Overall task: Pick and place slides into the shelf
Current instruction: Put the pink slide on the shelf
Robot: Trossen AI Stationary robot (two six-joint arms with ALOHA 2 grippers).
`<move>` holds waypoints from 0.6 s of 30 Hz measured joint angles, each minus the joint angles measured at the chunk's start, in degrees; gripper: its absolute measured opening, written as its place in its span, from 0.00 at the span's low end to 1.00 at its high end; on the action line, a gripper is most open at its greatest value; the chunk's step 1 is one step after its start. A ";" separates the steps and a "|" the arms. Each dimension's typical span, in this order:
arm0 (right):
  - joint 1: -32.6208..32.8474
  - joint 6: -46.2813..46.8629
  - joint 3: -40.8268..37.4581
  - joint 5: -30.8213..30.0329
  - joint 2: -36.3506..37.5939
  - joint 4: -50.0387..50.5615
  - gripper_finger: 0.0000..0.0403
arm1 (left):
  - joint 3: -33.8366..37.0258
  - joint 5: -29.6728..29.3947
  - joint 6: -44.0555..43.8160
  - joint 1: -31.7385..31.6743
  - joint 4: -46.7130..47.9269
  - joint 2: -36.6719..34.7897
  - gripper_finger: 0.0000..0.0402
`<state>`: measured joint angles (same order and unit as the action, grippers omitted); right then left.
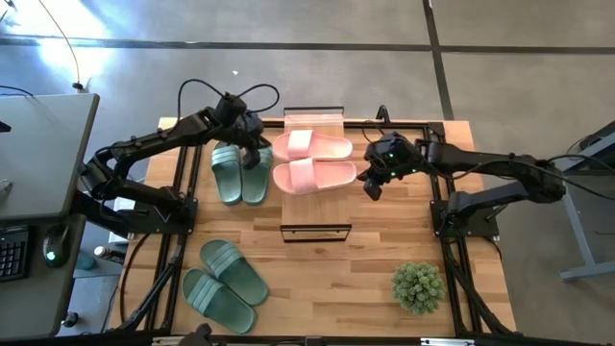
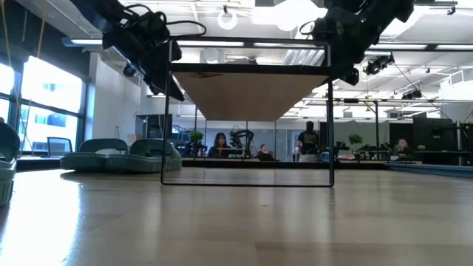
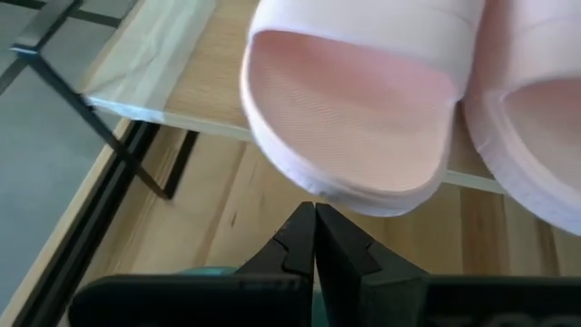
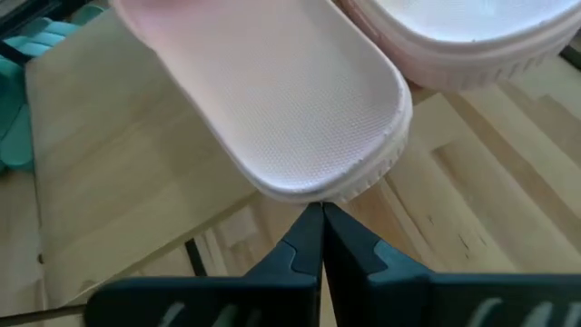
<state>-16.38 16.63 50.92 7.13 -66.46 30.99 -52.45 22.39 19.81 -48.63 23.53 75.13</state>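
A small potted plant (image 1: pixel 418 286) sits on the wooden table (image 1: pixel 375 250); 3 people (image 2: pixel 220 145) occupy the room behind.

Premises present as an open-plan robotics lab or office: wooden bench (image 1: pixel 317 279) on a grey concrete floor (image 1: pixel 519 86), adjacent desk with keyboard (image 1: pixel 12 252) and mouse (image 1: pixel 53 245), seated people (image 2: pixel 219 145) at distant workstations, exposed ceiling lights (image 2: pixel 227 15).

1. Two pale pink slides (image 1: pixel 312 160) lie side by side on the shelf (image 1: pixel 314 120) top
2. Green pair (image 1: pixel 240 171) beside the shelf
3. Another green pair (image 1: pixel 224 272) at the near table edge
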 joint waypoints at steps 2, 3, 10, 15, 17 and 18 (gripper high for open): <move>0.00 -0.04 0.00 0.04 -0.35 -0.08 0.00 | 0.00 0.45 0.11 0.02 0.33 0.00 0.00; 0.00 -0.16 0.00 0.06 -0.50 0.02 0.00 | 0.00 0.70 0.12 0.03 0.52 0.00 0.00; 0.00 -0.60 0.00 0.16 -1.08 -0.51 0.00 | 0.00 2.08 0.47 0.05 0.63 0.00 0.00; 0.00 -0.60 0.00 0.14 -1.11 -0.77 0.00 | 0.00 2.85 0.87 0.77 0.65 0.00 0.00; 0.00 -0.60 0.00 0.12 -1.11 -0.99 0.00 | 0.00 2.87 0.93 1.04 0.67 0.00 0.00; 0.00 -0.60 0.00 0.11 -1.09 -0.94 0.00 | 0.00 2.85 0.96 1.20 0.65 0.00 0.00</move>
<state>-16.38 16.03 50.92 7.23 -67.55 30.06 -52.45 25.24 20.77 -47.43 24.18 75.13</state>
